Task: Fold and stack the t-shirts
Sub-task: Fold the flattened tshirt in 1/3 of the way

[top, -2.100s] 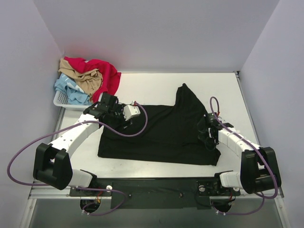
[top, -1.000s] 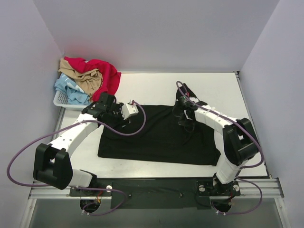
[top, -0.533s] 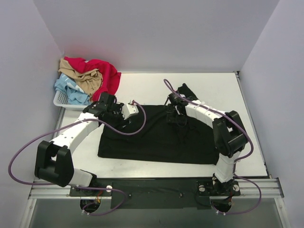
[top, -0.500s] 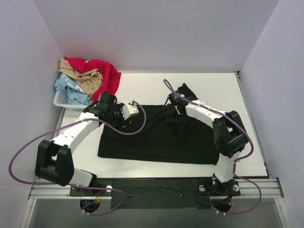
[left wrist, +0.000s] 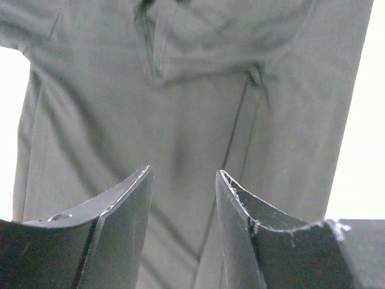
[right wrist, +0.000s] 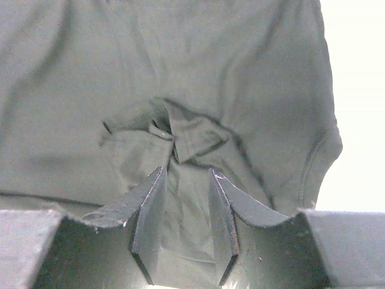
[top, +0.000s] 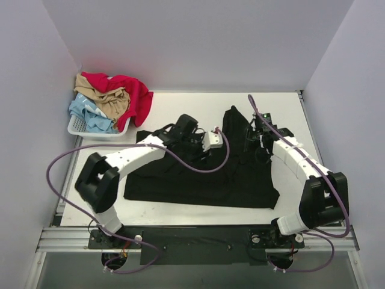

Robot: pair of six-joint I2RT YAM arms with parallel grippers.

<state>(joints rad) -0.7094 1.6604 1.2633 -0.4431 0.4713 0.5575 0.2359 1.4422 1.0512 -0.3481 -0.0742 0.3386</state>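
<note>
The black t-shirt point(top: 204, 174) lies spread on the table point(top: 180, 108): limp, light cloth, best pinched at the bunched fold point(right wrist: 186, 135). Left pincer point(left wrist: 183, 171) gapes empty; right pincer point(right wrist: 187, 170) stands narrowly parted, seemingly holding nothing.

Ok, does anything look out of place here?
The black t-shirt lies unevenly: a flap juts out at its far edge and a bunched fold sits by the right gripper. Other clothes overflow the basket.

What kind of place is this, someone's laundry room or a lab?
Most likely a robotics lab cell: a left arm and right arm bolted at a white table, bare walls boxing it in, and a black t-shirt spread near a basket of clothes.
</note>
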